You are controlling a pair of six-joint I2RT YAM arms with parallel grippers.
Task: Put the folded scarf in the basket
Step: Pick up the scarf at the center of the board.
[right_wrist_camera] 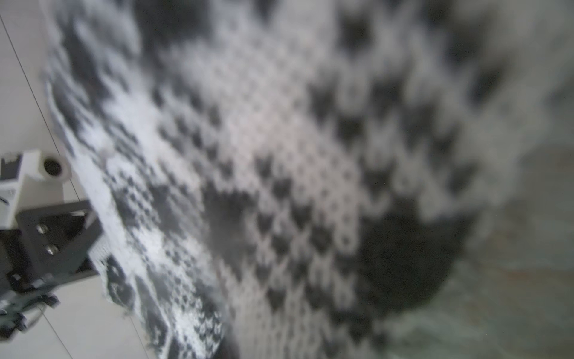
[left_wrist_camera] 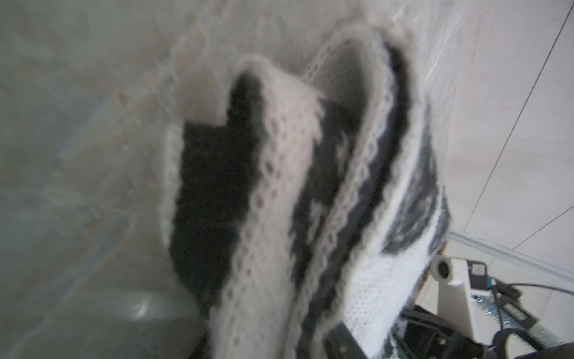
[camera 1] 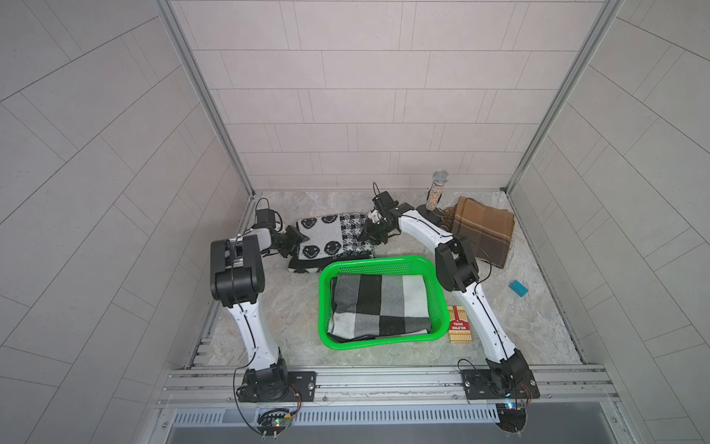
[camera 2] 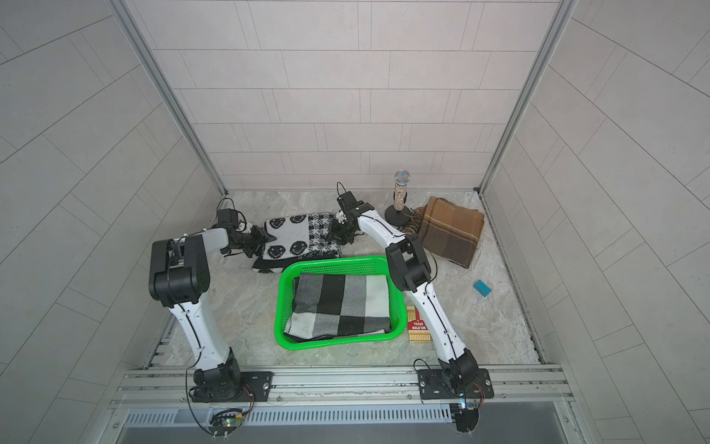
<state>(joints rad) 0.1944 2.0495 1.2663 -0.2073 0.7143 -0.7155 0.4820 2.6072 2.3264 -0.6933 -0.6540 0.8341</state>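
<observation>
A folded black-and-white knitted scarf [camera 1: 330,238] [camera 2: 296,238] with smiley faces lies at the back of the table, behind the green basket [camera 1: 322,307] [camera 2: 280,307]. My left gripper [camera 1: 297,240] [camera 2: 265,240] is at the scarf's left edge, shut on its layers. In the left wrist view the scarf's folds [left_wrist_camera: 279,186] run down between the jaws, beside one dark finger [left_wrist_camera: 340,343]. My right gripper [camera 1: 369,234] [camera 2: 334,232] is shut on the scarf's right edge. The right wrist view is filled with blurred knit [right_wrist_camera: 279,155], which hides the fingers.
A grey, black and white checked scarf [camera 1: 380,307] lies folded inside the basket. A brown plaid scarf [camera 1: 484,230] and a glittery microphone [camera 1: 436,192] on a stand are at the back right. A red card box [camera 1: 459,325] and a teal block [camera 1: 518,287] lie right of the basket.
</observation>
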